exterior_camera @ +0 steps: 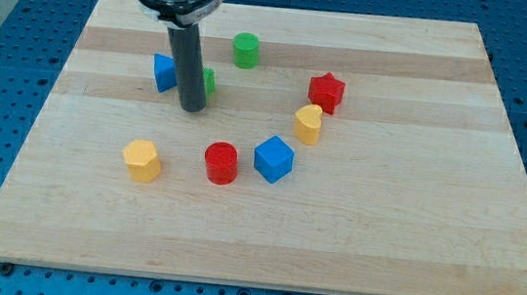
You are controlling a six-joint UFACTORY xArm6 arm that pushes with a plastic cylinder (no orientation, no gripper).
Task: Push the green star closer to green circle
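The green circle [245, 49] stands near the view's top centre of the wooden board [381, 239]. The green star [208, 83] is below and left of it, mostly hidden behind my rod; only a green sliver shows at the rod's right side. My tip [191, 108] rests on the board just below and left of the green star, touching or almost touching it. A blue block [163, 72] sits right at the rod's left side.
A red star [326, 91] and a yellow block [308, 124] are at centre right. A blue cube [273, 158], a red cylinder [221, 162] and a yellow block [142, 160] lie in a row below my tip.
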